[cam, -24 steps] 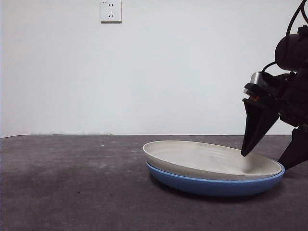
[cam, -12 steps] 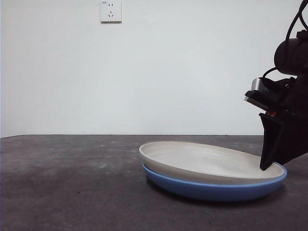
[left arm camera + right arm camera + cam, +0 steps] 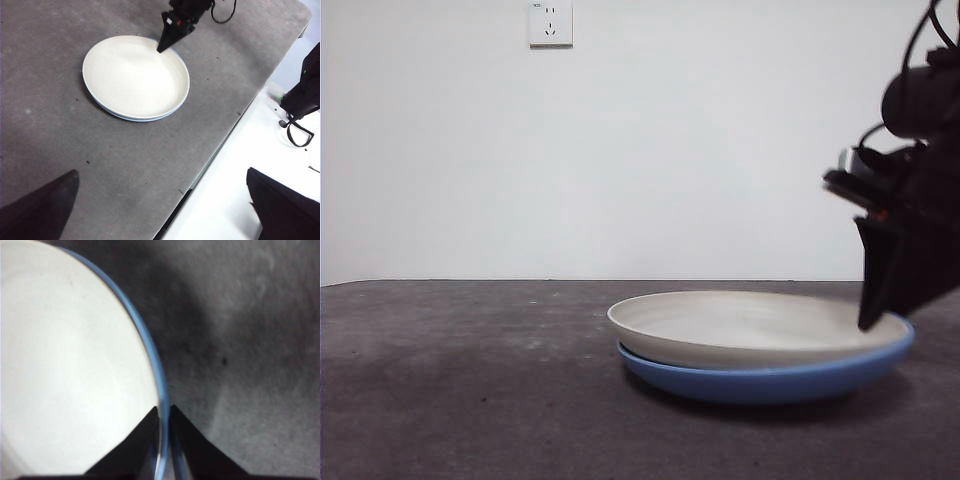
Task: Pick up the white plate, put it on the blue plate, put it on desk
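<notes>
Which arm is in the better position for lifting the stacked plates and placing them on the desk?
Probably the right. Its pincer already straddles the rim of the white plate and blue plate, jaws nearly closed on it. The left pincer hangs open, high and well away from them.

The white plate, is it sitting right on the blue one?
Touching. The front view shows the white plate nested in the blue plate, no gap between them; the left wrist view shows only a thin blue rim around it.
</notes>
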You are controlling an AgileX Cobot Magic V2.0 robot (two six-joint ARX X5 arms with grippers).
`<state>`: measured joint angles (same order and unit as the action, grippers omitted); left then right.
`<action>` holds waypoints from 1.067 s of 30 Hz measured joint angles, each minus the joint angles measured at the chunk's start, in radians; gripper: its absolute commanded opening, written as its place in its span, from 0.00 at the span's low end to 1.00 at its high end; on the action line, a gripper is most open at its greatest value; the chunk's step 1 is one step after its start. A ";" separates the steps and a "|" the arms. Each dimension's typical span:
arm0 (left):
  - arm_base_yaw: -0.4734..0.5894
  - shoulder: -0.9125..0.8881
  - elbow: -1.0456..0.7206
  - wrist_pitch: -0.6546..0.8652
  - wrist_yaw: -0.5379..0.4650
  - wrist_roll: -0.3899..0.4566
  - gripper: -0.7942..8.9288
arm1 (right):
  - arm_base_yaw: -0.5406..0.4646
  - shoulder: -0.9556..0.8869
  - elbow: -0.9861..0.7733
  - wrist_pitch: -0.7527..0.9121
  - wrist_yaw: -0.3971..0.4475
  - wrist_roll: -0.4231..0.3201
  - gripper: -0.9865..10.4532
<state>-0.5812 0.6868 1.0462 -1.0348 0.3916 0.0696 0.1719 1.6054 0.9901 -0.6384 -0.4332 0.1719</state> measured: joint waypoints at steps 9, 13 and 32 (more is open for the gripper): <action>0.000 0.000 0.000 0.000 0.000 0.000 0.64 | 0.134 0.000 0.169 -0.026 0.002 0.086 0.09; 0.000 0.000 0.000 0.000 0.000 0.000 0.64 | 0.195 0.024 0.213 -0.018 -0.001 0.126 0.09; -0.002 -0.001 0.000 0.000 0.000 0.000 0.64 | 0.254 0.211 0.230 0.015 0.076 0.166 0.09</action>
<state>-0.5835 0.6861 1.0462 -1.0344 0.3916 0.0696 0.4263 1.8164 1.2201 -0.6235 -0.3569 0.3382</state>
